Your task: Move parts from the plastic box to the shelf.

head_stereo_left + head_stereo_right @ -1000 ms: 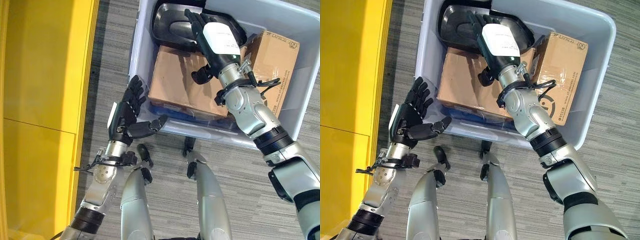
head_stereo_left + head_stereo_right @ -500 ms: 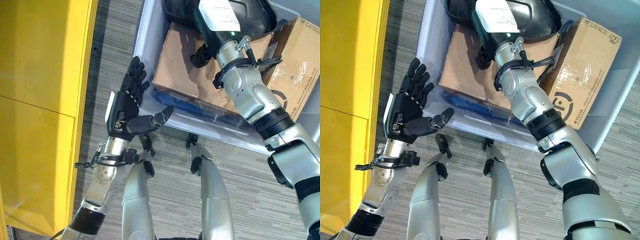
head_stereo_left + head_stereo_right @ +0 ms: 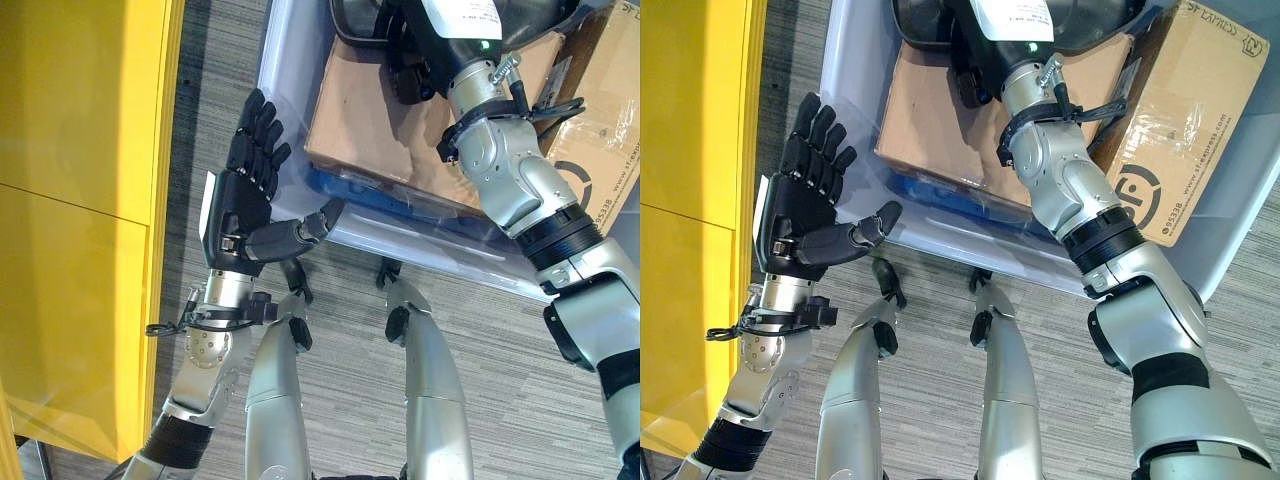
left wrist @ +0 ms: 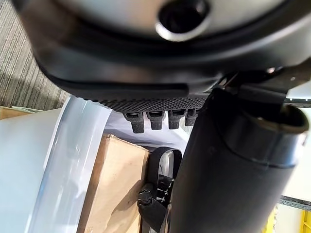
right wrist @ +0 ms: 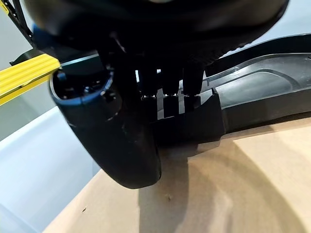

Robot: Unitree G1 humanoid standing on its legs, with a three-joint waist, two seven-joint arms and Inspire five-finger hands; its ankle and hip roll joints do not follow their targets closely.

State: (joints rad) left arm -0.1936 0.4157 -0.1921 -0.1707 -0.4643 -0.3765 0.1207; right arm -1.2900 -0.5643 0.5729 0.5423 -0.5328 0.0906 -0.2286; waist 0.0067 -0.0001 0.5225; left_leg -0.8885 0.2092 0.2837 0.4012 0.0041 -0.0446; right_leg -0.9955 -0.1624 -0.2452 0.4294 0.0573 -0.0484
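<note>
A pale plastic box stands on the floor with a black moulded part lying at its far end on a flat cardboard carton. My right hand reaches into the box. Its fingers are closing on the black part's rim, and its thumb hangs over the carton. My left hand is open outside the box's near left corner, fingers spread and thumb pointing to the right, holding nothing. The yellow shelf stands to the left.
A second cardboard carton leans against the box's right side. A strip of grey striped carpet runs between the shelf and the box. Carpet lies open in front of the box.
The camera has shifted, so the box sits higher in the picture. My right hand has reached farther onto the black part. My left hand has shifted a little beside the box's corner.
</note>
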